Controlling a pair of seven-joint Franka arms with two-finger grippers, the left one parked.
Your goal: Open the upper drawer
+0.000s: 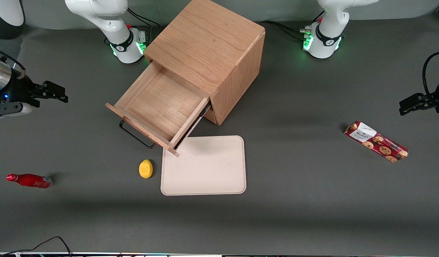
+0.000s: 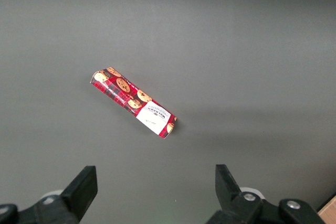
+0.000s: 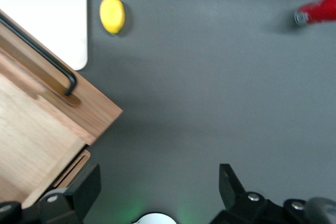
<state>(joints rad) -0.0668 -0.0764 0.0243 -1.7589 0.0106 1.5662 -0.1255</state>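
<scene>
One upper drawer (image 1: 159, 107) pulled fully out, black handle showing; gripper (image 1: 57, 93) well apart, fingers spread.

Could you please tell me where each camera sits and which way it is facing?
Front view: high, facing both arms, looking down on the open upper drawer; the gripper is open, off toward the working arm's end.
Right wrist view: looks down past its fingers at drawer, lemon.
Left wrist view: above the cookie box, shared with front view.
</scene>
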